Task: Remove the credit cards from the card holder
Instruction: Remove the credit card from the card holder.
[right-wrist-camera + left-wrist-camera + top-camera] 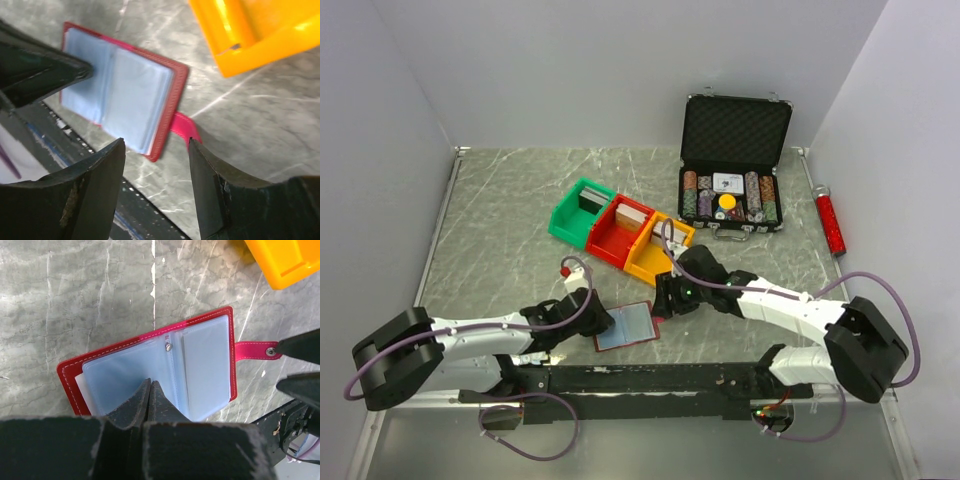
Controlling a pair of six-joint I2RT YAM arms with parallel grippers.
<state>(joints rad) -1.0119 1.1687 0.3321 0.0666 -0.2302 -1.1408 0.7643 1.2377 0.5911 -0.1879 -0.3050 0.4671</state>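
Note:
The card holder (625, 325) lies open near the table's front edge, red rim (67, 377) up, strap tab (252, 350) pointing right. Pale blue plastic card sleeves fill both of its pages. My left gripper (150, 382) is shut, its tips together and resting on the left page. In the top view that left gripper (595, 320) is at the holder's left side. My right gripper (156, 145) stands open just off the holder's strap corner, one fingertip (192, 145) touching or next to the tab (184, 127). The top view puts the right gripper (663, 300) at the holder's right edge.
Green (582, 212), red (620, 232) and yellow (658, 250) bins stand in a row behind the holder; the yellow one (250, 30) is close to my right gripper. An open black chip case (735, 150) is at the back right, a red tube (831, 222) beside it. A black rail (650, 378) runs along the front.

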